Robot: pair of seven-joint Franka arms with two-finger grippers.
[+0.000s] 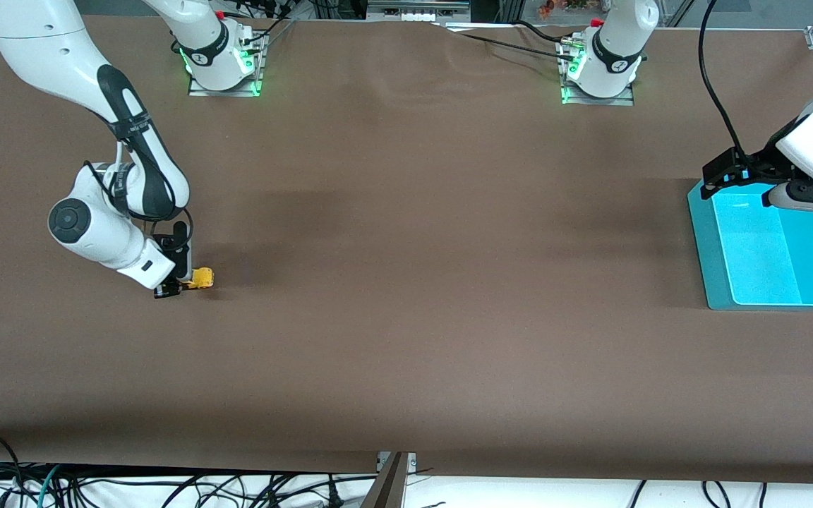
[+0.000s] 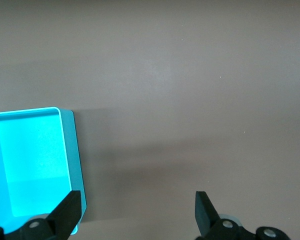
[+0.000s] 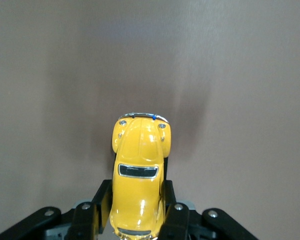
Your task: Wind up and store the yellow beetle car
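Observation:
The yellow beetle car (image 1: 201, 278) sits low at the brown table toward the right arm's end. In the right wrist view the car (image 3: 138, 180) lies between my right gripper's fingers (image 3: 96, 207), which press its sides. My right gripper (image 1: 179, 281) is shut on the car at table level. My left gripper (image 1: 725, 173) hangs open and empty over the edge of the cyan tray (image 1: 812, 271) that lies nearest the arms' bases. In the left wrist view the left gripper (image 2: 138, 210) has its fingers wide apart over bare table beside the tray (image 2: 70, 150).
The cyan tray lies at the left arm's end of the table. The two arm bases (image 1: 223, 63) stand along the table's edge farthest from the front camera. A black cable (image 1: 720, 106) hangs by the left arm.

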